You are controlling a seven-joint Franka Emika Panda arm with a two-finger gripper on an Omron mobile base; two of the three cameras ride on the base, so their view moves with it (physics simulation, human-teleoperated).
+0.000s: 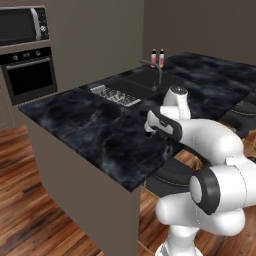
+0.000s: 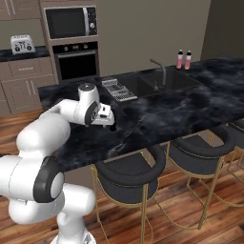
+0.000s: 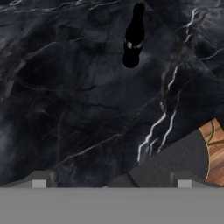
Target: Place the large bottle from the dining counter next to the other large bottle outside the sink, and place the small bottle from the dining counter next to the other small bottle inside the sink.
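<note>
- Nearest to me, three dark cushioned stools [image 2: 131, 174] on thin gold legs stand in a row along the front edge of the dining counter [image 2: 190, 109], their seats partly tucked under the overhang.
- The dining counter is a long black marble top with pale veins, on a taupe-brown base.
- The white arm reaches over the front edge near the counter's oven-side end, and its gripper [image 2: 110, 125] points down at the stone just inside that edge.
- Its jaws stand wide apart with nothing between them; from the hand view the two fingertips [image 3: 39, 183] sit far apart, the left one over bare marble and the right one over a dark stool seat.
- The small bottle [image 3: 133, 37] stands upright on the marble close to that front edge, ahead of the gripper and apart from it, untouched.
- It is all black and glossy, with a rounded body, a narrow neck and a thin pale glint round its middle; against the dark stone it nearly vanishes.
- In the two base views I cannot pick it out for certain beside the dark gripper.
- Further in, a ribbed metal drain rack [image 1: 114, 94] lies flat on the counter, just beside the sink [image 2: 164, 81].
- The sink is a black rectangular recessed basin with a dark curved faucet [image 1: 156, 71]; what lies inside I cannot tell.
- Past the sink, near the counter's far edge, two pink-yellow bottles [image 2: 184, 59] stand upright side by side.
- Beyond the counter, a built-in oven [image 2: 76, 61] sits under a microwave [image 2: 70, 22].
</note>
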